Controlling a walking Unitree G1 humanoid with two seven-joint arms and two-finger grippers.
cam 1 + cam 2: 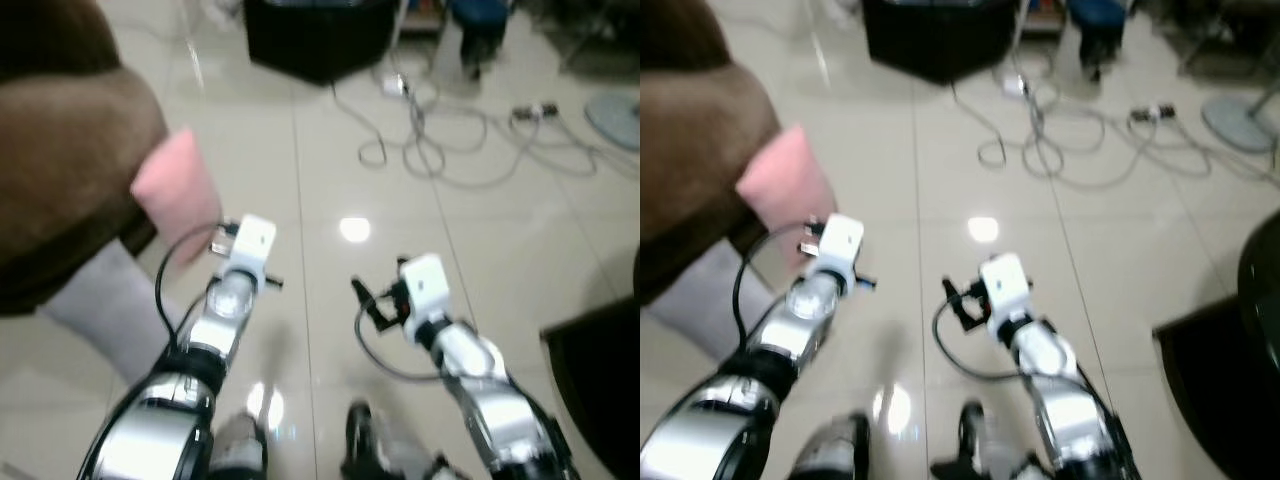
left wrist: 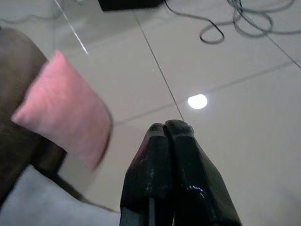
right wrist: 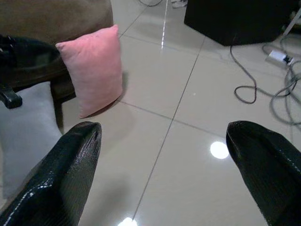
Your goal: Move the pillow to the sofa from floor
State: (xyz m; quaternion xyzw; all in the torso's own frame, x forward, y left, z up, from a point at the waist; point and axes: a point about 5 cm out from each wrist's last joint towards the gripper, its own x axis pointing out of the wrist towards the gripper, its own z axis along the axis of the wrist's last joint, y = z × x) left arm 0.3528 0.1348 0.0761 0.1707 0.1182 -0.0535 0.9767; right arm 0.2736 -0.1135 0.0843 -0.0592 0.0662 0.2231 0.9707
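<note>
Pink pillow (image 3: 94,68) stands on its lower edge on the glossy tiled floor (image 1: 300,180), leaning against the brown sofa (image 1: 60,150) at the left. Beside it, nearer, a grey cushion (image 1: 100,310) lies on the tiles against the sofa. Just right of the pillow hovers the left gripper (image 2: 167,129), its fingers pressed together and empty. Further right, the right gripper (image 3: 164,155) is spread wide, holding nothing. Far across the floor, tangled cables (image 1: 440,140) trail beside a black box (image 1: 320,35).
</note>
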